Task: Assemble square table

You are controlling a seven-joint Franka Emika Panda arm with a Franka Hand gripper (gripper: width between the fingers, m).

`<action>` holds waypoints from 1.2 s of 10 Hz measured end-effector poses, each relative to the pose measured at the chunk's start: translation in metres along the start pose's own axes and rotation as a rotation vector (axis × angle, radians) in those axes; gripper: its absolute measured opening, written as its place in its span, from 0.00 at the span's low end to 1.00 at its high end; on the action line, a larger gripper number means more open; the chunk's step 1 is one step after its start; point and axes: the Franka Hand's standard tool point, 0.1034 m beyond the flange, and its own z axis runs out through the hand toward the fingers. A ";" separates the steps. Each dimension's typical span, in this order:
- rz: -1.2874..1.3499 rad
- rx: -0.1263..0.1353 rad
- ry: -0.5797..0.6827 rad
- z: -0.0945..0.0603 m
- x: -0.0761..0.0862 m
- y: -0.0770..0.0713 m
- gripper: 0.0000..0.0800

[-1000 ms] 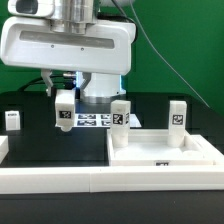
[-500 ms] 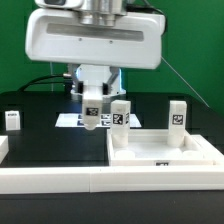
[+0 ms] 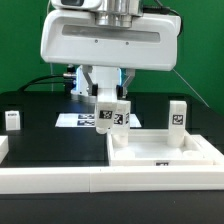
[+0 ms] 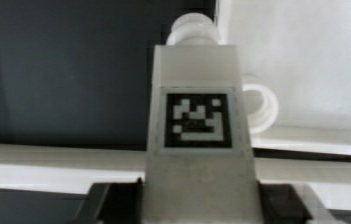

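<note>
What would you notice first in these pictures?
The big white robot arm fills the top of the exterior view. Its gripper holds a small white leg upright, showing a black-and-white tag. Just below, toward the exterior view's right, lies the square tabletop with its raised rim. A second leg stands by its far corner, close beside the held one.
</note>
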 end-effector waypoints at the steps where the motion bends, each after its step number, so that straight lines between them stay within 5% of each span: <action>1: 0.002 0.003 0.063 -0.004 0.001 -0.007 0.36; 5: 0.065 0.044 0.172 -0.005 0.005 -0.050 0.36; 10: 0.064 0.048 0.166 -0.005 0.007 -0.054 0.36; 12: 0.089 0.065 0.169 -0.005 0.008 -0.078 0.36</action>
